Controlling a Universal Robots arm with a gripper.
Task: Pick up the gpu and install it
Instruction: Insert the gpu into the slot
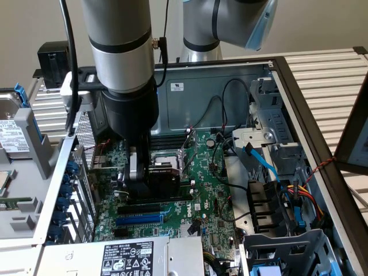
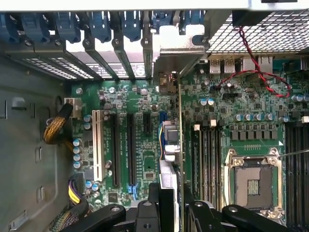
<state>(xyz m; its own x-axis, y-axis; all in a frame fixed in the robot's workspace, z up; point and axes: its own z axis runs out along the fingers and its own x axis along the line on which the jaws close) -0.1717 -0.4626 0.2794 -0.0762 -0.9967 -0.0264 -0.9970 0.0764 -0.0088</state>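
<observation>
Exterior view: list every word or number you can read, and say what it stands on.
"DELL": power supply label, top corner; its other print is too small.
White sticker on the case's back wall: too small.
Hard drive label: too small.
Motherboard print: too small.

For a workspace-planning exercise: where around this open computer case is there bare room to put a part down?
Free: the slatted tabletop past the case wall, exterior view's right; the bare grey case panel beside the motherboard. Crowded: the drive-cage cables, and the expansion slots where the gripper holds the gpu.
</observation>
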